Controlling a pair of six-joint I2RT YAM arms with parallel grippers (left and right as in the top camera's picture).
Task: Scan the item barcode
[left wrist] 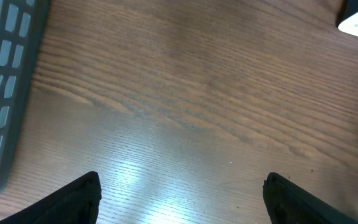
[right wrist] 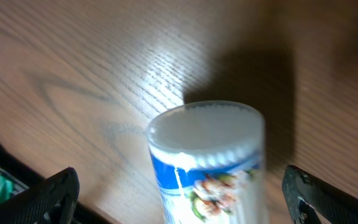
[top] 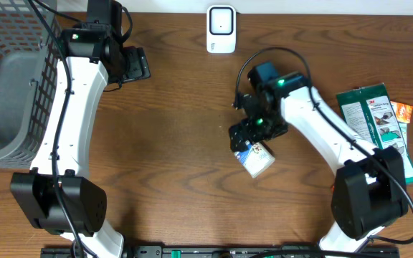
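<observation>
The item is a white tub with a blue label [top: 256, 159], lying on its side on the wooden table just below my right gripper [top: 253, 132]. In the right wrist view the tub [right wrist: 207, 162] lies between my wide-apart fingers [right wrist: 58, 194], its white lid end pointing away, and neither finger touches it. My right gripper [right wrist: 182, 198] is open. A white barcode scanner [top: 221, 29] stands at the back centre. My left gripper [top: 136, 64] hovers open at the back left, and its wrist view shows my left gripper [left wrist: 182, 196] over bare wood.
A grey plastic basket [top: 13, 79] with slotted walls fills the left side of the table. Green and orange packets [top: 376, 118] lie at the right edge. In the left wrist view the basket wall [left wrist: 2, 93] runs down the left.
</observation>
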